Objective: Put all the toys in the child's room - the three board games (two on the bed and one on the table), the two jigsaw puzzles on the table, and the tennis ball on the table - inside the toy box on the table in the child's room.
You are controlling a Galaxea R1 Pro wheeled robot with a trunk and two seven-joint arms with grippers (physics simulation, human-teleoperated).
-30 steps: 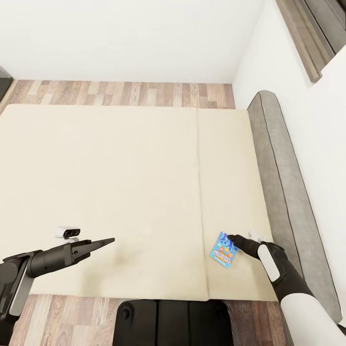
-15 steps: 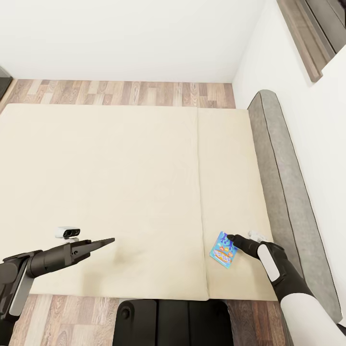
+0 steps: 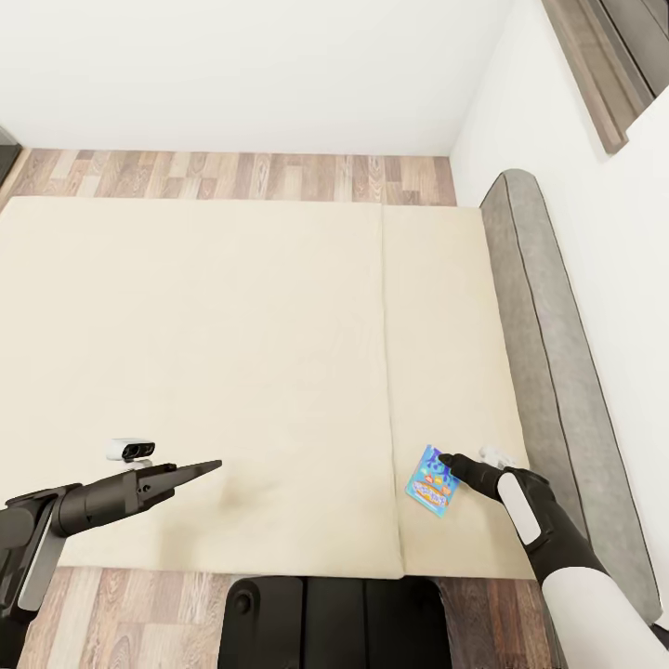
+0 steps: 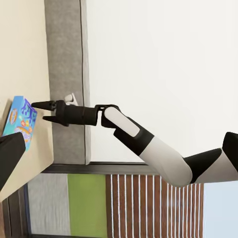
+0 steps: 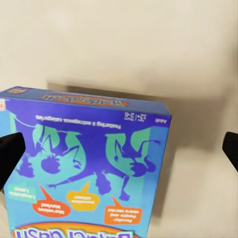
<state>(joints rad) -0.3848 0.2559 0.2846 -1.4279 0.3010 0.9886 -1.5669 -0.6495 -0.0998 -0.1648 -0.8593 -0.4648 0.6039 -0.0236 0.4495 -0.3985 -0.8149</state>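
Observation:
A small blue board game with orange print lies on the right panel of the cream bed, near its front edge. My right gripper is open at the box's far right corner. In the right wrist view the box lies between the two spread fingers, which stand apart from it. The left wrist view shows the box with the right gripper just over its edge. My left gripper hovers over the bed's left panel, open and holding nothing, with one finger at the frame edge.
A grey padded headboard runs along the bed's right side against the white wall. Wood-plank floor lies beyond the bed's far edge. My dark base stands against the bed's front edge.
The head view has shifted slightly. Both arms and the blue box stand as before.

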